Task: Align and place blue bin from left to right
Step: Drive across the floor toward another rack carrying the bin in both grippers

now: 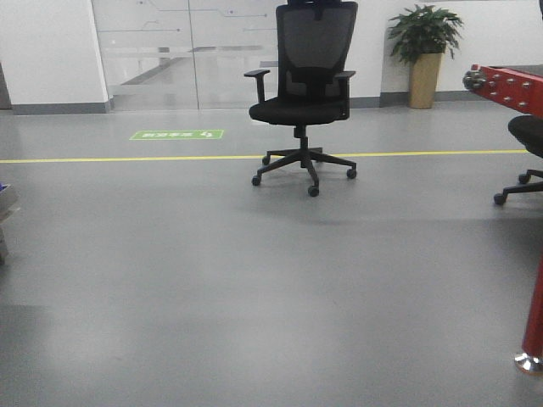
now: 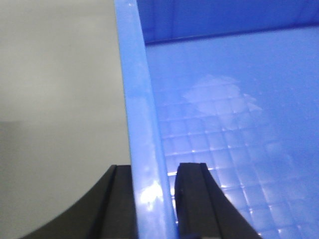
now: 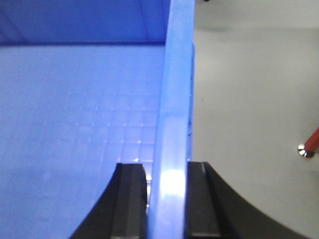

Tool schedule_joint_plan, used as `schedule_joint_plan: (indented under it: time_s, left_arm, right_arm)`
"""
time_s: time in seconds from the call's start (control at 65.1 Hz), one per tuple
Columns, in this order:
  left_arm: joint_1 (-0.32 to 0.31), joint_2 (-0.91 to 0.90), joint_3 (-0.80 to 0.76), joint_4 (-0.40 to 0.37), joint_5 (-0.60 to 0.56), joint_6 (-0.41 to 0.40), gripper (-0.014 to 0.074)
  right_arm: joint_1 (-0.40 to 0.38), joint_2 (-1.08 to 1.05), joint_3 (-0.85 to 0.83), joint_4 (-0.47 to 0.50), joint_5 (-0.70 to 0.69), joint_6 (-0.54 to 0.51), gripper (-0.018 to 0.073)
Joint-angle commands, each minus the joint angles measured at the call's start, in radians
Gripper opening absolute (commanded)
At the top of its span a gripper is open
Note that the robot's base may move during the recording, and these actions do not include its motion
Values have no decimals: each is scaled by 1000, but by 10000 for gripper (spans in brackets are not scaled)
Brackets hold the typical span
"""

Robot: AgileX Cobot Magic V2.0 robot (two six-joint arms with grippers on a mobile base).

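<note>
The blue bin (image 2: 239,124) fills the left wrist view, showing its gridded inner floor and its left wall standing edge-on. My left gripper (image 2: 154,172) is shut on that wall, one black finger outside and one inside. In the right wrist view the blue bin (image 3: 75,124) shows its inside and its right wall. That wall is pinched by my right gripper (image 3: 167,172), one finger on each face. Grey floor lies beyond both walls. Neither the bin nor the grippers appear in the front view.
A black office chair (image 1: 305,93) stands ahead at a yellow floor line (image 1: 127,158). A second chair (image 1: 526,161) and a red frame leg (image 1: 533,314) stand at the right, the leg's foot (image 3: 306,149) close to the bin. A potted plant (image 1: 424,51) stands against the back wall.
</note>
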Motion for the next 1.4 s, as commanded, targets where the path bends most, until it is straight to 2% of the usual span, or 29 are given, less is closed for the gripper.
schedule_joint_plan:
  time_s: [0.0, 1.381]
  left_arm:
    - [-4, -20, -14, 4, -76, 19, -8]
    - [-4, -20, -14, 4, -76, 19, -8]
  right_arm:
    - [0, -20, -20, -15, -177, -22, -80]
    - [0, -20, -20, -15, -179, -22, -80]
